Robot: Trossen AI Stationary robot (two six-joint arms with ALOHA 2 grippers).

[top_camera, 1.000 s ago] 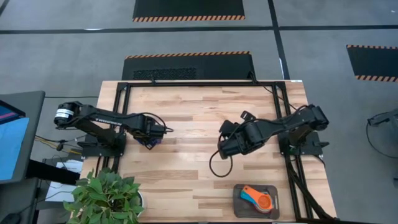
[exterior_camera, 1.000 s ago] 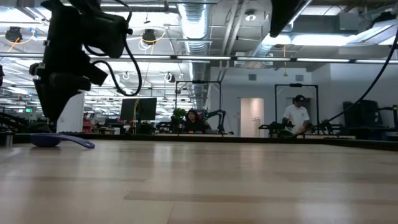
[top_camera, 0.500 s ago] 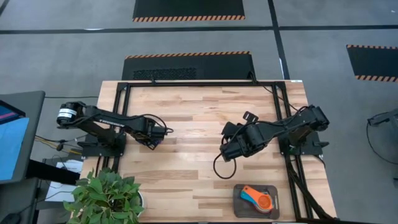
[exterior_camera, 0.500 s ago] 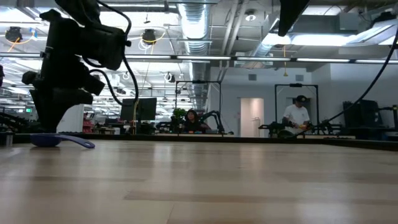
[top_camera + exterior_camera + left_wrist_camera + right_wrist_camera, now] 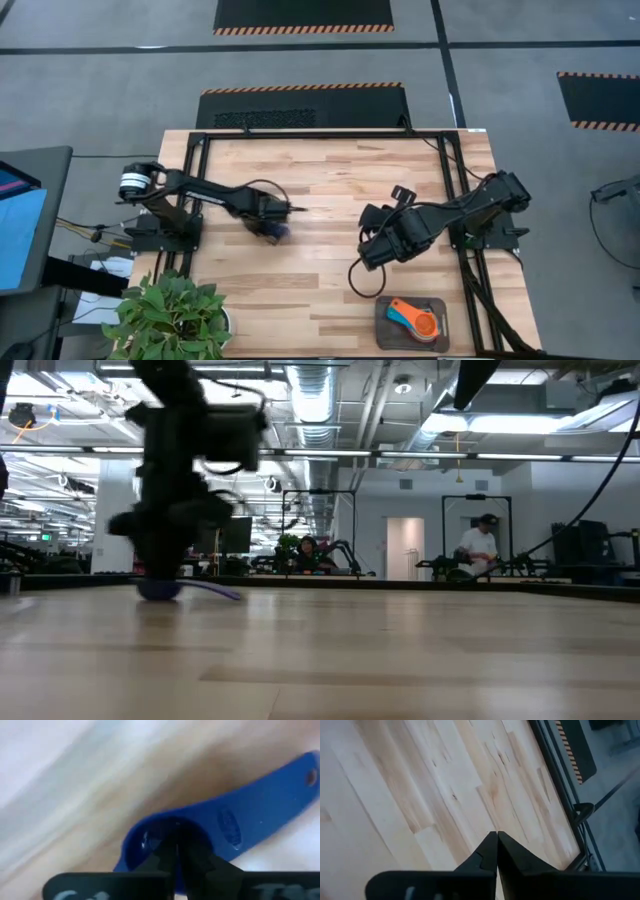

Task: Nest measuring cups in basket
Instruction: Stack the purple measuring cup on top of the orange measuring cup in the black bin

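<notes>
Left jaws shut, apparently pinching blue cup (image 5: 210,827)

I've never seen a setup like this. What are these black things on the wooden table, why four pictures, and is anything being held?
They are two robot arms at a wooden table, each ending in two fingers. One picture looks straight down, one looks level across the tabletop, and two come from cameras on the arms' wrists. The left gripper has its fingers shut on a blue measuring cup, down at the tabletop. The right gripper is shut and holds nothing, over bare wood. At the table's near edge a dark grey basket holds an orange cup and another blue cup. A potted plant stands at one corner.
</notes>
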